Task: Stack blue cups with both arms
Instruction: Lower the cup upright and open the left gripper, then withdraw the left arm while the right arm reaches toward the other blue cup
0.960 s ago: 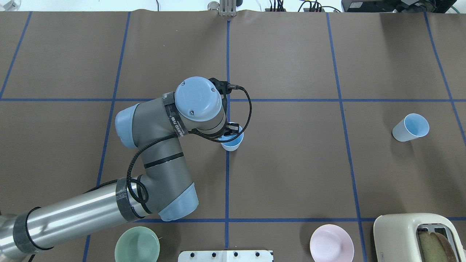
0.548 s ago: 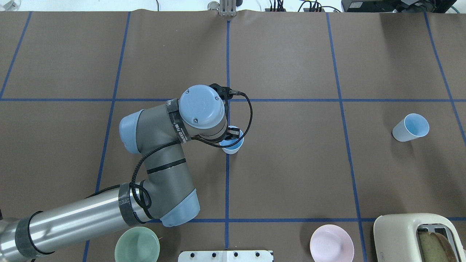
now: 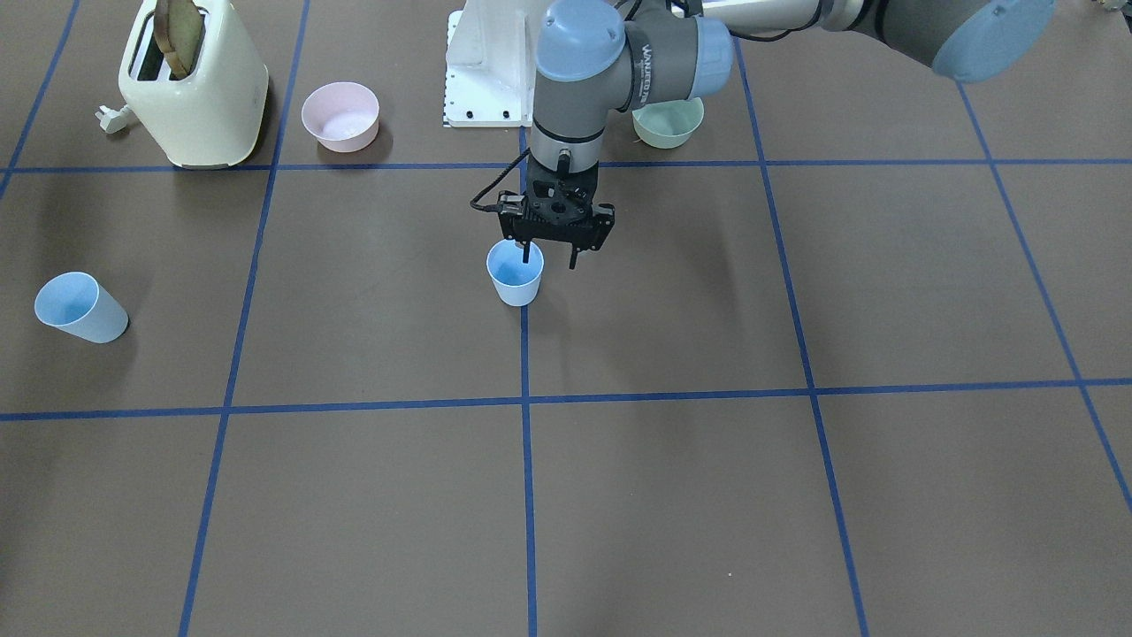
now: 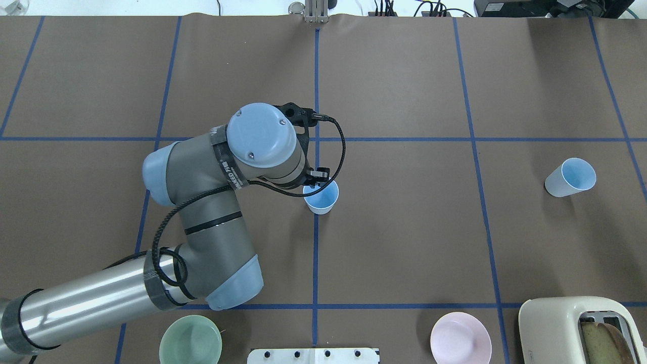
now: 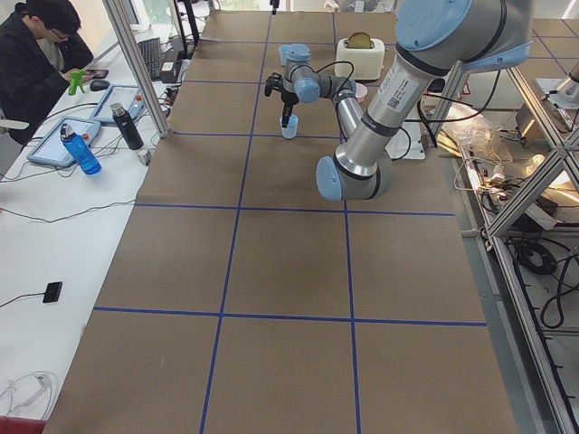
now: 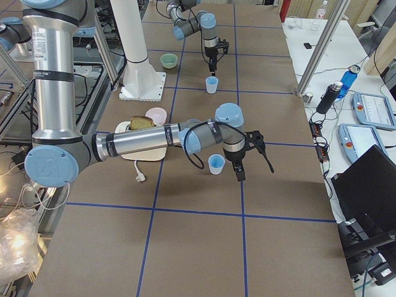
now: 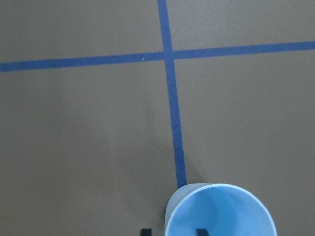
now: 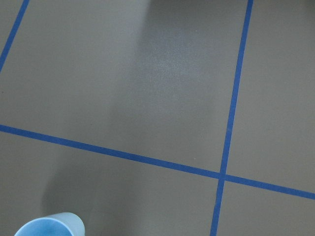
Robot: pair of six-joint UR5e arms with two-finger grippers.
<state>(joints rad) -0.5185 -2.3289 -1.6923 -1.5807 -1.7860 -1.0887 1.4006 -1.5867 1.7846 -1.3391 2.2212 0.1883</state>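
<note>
One blue cup stands upright on the centre tape line, also seen in the front view and the left wrist view. My left gripper is open over its rim, with one finger above the cup's mouth and the other outside the wall. The second blue cup stands alone at the far right, at the front view's left. My right gripper shows only in the exterior right view, beside that cup; it is open.
A green bowl, a pink bowl and a cream toaster with bread stand along the near edge by the white base. Blue tape lines grid the brown table cover.
The left wrist first sank toward the centre cup, then rose and shifted left. The cup stands in nearly the same spot. The far cup has not moved.
</note>
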